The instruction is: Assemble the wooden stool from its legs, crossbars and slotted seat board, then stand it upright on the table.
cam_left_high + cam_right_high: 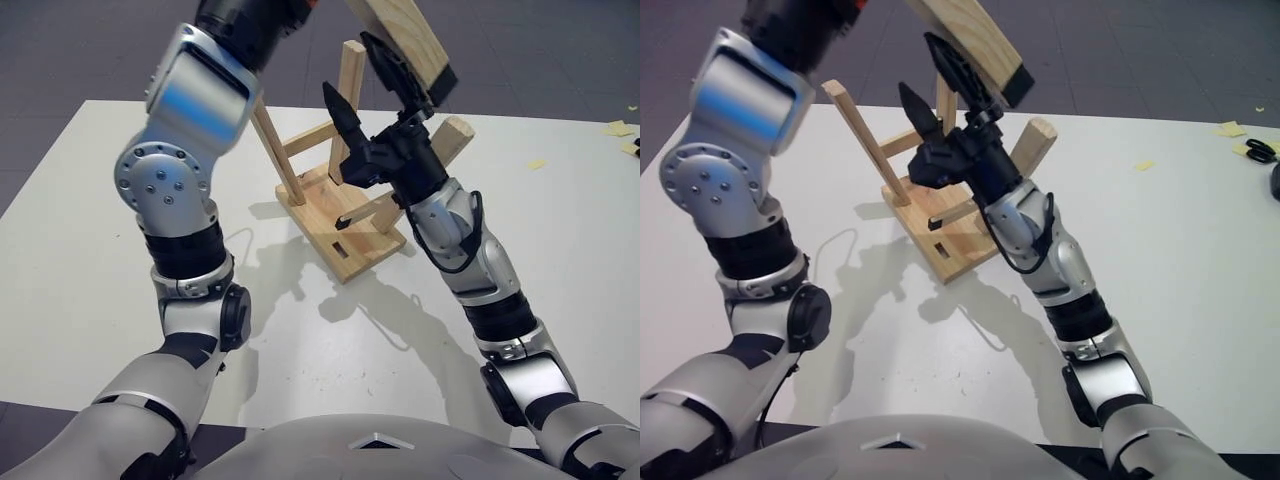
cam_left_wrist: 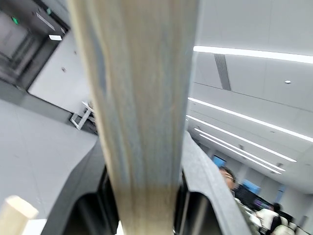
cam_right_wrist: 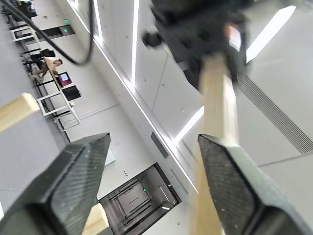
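Unfinished pale-wood stool (image 1: 345,240) seat-down, legs (image 1: 275,150) up; above it right gripper (image 3: 154,147) spread wide, left gripper (image 2: 145,210) clamping board (image 1: 400,30)

wooden piece (image 1: 405,30): top cut off, blurred up close | seat board (image 1: 320,215): partly behind right hand (image 1: 348,63)

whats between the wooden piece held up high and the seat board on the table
The open right gripper and the stool's legs, in both eye views, stand between the wooden piece and the seat board.
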{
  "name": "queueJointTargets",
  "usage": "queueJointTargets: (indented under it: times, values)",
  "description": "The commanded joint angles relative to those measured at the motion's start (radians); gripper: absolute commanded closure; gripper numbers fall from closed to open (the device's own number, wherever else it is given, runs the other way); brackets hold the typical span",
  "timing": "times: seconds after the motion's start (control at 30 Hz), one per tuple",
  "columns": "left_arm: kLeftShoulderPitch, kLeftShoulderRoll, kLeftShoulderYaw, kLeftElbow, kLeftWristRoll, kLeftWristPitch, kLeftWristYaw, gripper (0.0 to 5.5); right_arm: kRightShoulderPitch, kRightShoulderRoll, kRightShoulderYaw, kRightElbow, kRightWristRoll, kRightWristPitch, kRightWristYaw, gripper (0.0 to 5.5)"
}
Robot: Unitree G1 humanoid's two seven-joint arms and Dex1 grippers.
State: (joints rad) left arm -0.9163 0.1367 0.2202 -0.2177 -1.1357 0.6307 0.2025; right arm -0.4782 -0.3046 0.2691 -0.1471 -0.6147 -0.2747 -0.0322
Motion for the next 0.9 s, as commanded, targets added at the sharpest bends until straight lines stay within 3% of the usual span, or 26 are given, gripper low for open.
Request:
queueJointTargets:
  times: [0.03,0.17,0.3,0.43,0.53,0.67,0.8,0.9]
  values:
    - [-0.075,0.169,0.102,0.083,0.11,-0.064,-0.071,4.45,0.001,-0.006,-0.163,-0.066,0.217,0.021,0.033,1.48]
    - [-0.048,0.328,0.101,0.097,0.277,-0.102,-0.181,4.45,-0.084,-0.072,-0.393,-0.032,0.378,0.192,0.053,0.78]
    - [0.009,0.358,0.117,0.029,0.253,-0.081,-0.282,4.45,-0.153,-0.211,-0.52,0.127,0.377,0.29,0.045,0.13]
    - [0.008,0.37,0.169,0.019,0.174,-0.082,-0.379,4.45,-0.086,-0.207,-0.47,0.135,0.42,0.386,0.142,0.1]
    - [-0.013,0.387,0.213,-0.012,0.068,-0.06,-0.437,4.45,0.018,-0.154,-0.354,0.006,0.52,0.488,0.296,0.1]
    - [-0.019,0.418,0.208,-0.066,-0.019,-0.017,-0.488,4.45,0.146,-0.171,-0.242,-0.205,0.699,0.663,0.53,0.1]
    - [0.007,0.426,0.196,-0.066,-0.016,-0.013,-0.488,4.45,0.134,-0.188,-0.271,-0.275,0.764,0.74,0.569,0.1]
    - [0.024,0.42,0.196,-0.042,0.018,-0.026,-0.47,4.45,0.085,-0.161,-0.364,-0.247,0.812,0.738,0.523,0.1]
